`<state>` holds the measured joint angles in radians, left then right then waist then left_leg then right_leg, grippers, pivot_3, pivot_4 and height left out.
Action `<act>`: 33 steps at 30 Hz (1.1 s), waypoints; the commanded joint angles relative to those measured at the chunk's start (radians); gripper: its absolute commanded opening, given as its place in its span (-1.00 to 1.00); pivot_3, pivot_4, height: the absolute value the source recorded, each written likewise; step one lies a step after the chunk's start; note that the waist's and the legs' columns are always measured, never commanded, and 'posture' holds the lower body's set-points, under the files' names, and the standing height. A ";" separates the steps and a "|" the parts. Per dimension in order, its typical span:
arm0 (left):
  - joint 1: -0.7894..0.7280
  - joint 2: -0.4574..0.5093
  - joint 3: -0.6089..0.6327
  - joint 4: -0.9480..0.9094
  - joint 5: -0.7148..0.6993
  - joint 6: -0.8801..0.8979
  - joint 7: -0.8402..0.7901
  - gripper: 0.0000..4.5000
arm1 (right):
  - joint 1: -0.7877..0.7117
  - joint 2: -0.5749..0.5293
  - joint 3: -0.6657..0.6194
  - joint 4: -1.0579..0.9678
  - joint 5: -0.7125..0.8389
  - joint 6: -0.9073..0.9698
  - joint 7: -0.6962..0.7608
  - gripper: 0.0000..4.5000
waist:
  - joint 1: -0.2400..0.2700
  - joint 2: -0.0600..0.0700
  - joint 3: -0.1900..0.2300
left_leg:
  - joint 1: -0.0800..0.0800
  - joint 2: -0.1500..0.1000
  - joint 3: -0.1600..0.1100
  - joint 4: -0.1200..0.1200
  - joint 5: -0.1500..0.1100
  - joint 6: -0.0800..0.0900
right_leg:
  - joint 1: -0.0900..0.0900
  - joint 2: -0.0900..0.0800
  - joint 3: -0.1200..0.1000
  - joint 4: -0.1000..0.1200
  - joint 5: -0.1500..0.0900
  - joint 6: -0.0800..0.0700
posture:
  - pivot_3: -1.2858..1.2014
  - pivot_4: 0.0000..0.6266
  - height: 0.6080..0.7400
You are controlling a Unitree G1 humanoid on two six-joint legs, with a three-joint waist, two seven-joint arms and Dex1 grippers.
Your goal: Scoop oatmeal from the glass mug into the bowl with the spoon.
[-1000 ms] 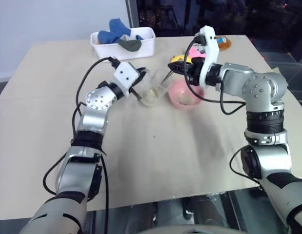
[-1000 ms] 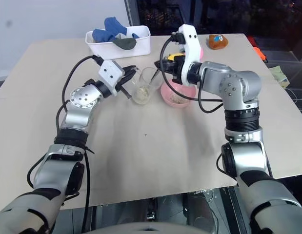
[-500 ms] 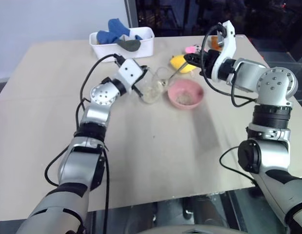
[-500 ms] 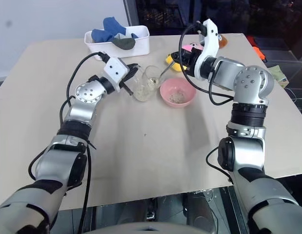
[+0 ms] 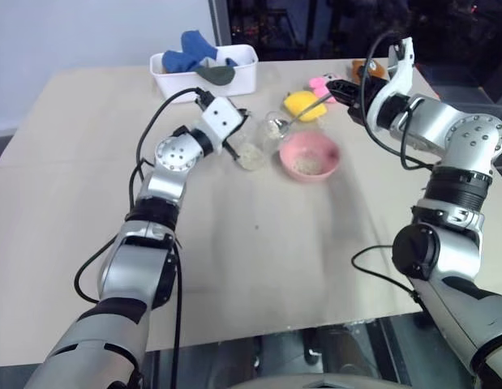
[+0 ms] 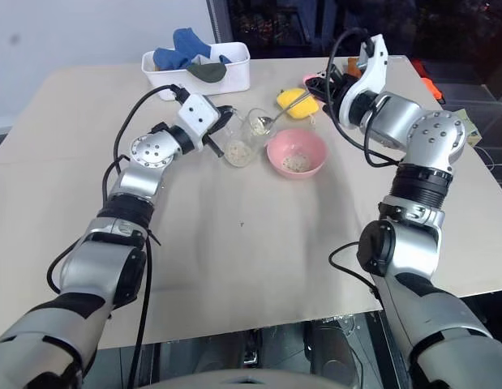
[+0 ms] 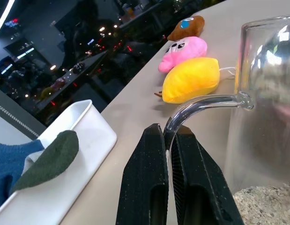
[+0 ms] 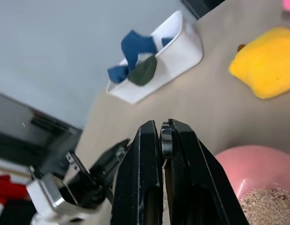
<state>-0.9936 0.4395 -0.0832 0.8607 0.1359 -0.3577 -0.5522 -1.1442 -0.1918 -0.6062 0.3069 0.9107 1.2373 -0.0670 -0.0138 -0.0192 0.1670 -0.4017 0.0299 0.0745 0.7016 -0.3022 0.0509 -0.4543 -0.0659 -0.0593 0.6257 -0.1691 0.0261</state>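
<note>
The glass mug stands left of the pink bowl, with pale oatmeal in its bottom. My left gripper is shut on the mug's curved glass handle. My right gripper hovers behind and to the right of the bowl, shut on the thin end of the spoon. The spoon slants down to the left, and its shiny round end sits at the mug's rim. More oatmeal lies inside the bowl.
A white tub with blue and dark cloth stands at the back left. A yellow plush, a pink plush and a brown plush lie behind the bowl, close under my right gripper. The tan tabletop stretches toward me.
My right gripper has swung right and back from above the bowl, rolling its wrist, so the spoon now reaches across to the mug's rim. The left gripper has kept its grip on the handle.
</note>
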 commanded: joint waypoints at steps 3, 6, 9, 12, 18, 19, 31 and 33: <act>-0.078 -0.019 -0.004 0.002 0.009 -0.004 0.030 -0.98 | -0.034 -0.032 -0.074 -0.030 0.079 -0.003 -0.053 -1.00 | 0.001 0.000 0.000 | 0.000 0.000 0.000 0.000 0.000 0.000 | 0.000 0.000 0.000 0.000 0.000 0.000 | 0.03 -0.52 1.00; -0.089 -0.026 -0.007 0.011 0.015 -0.002 0.034 -0.98 | -0.024 -0.045 -0.091 -0.040 0.106 0.001 -0.078 -1.00 | 0.000 0.000 0.000 | 0.000 0.000 0.000 0.000 0.000 0.000 | 0.000 0.000 0.000 0.000 0.000 0.000 | 0.03 -0.52 1.00; -0.096 -0.028 -0.009 0.020 0.024 -0.003 0.035 -0.98 | -0.015 -0.063 -0.108 -0.045 0.128 -0.001 -0.102 -1.00 | 0.000 0.000 0.000 | 0.000 0.000 0.000 0.000 0.000 0.000 | 0.000 0.000 0.000 0.000 0.000 0.000 | 0.03 -0.52 1.00; -0.104 -0.025 -0.010 0.033 0.030 0.000 0.037 -0.98 | -0.001 -0.089 -0.120 -0.053 0.148 0.001 -0.117 -1.00 | 0.000 0.000 0.000 | 0.000 0.000 0.000 0.000 0.000 0.000 | 0.000 0.000 0.000 0.000 0.000 0.000 | 0.03 -0.52 1.00; -0.115 -0.015 -0.016 0.062 0.054 0.028 0.057 -0.98 | 0.016 -0.136 -0.113 -0.061 0.178 0.012 -0.115 -1.00 | 0.000 0.000 0.000 | 0.000 0.000 0.000 0.000 0.000 0.000 | 0.000 0.000 0.001 0.000 0.000 0.000 | 0.03 -0.52 1.00; -0.114 -0.012 -0.014 0.064 0.055 0.033 0.060 -0.98 | 0.020 -0.150 -0.100 -0.066 0.174 0.014 -0.103 -1.00 | 0.000 0.001 0.000 | 0.000 0.000 0.000 0.000 0.000 0.000 | 0.000 0.000 0.001 0.000 0.000 0.000 | 0.03 -0.52 1.00; -0.010 0.026 0.083 -0.147 -0.056 0.221 0.048 -0.98 | 0.190 -0.311 0.487 -0.332 -0.184 -0.222 0.279 -1.00 | -0.003 0.001 0.000 | 0.000 0.002 -0.002 0.000 0.000 0.000 | -0.002 0.000 0.003 0.001 0.000 0.000 | 0.03 -0.52 1.00; 0.041 0.029 0.087 -0.227 -0.066 0.254 0.046 -0.98 | 0.214 -0.362 0.631 -0.371 -0.320 -0.364 0.383 -1.00 | -0.002 0.001 0.000 | 0.000 0.001 -0.002 0.000 0.000 0.001 | -0.002 0.000 0.003 0.000 0.000 0.000 | 0.03 -0.52 1.00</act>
<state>-0.9642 0.4592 -0.0189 0.7283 0.0979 -0.1263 -0.5057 -0.9273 -0.5162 -0.0523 0.0087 0.6921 1.0044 0.2251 -0.0155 -0.0184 0.1674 -0.4017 0.0311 0.0724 0.7014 -0.3025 0.0515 -0.4560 -0.0660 -0.0564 0.6258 -0.1691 0.0266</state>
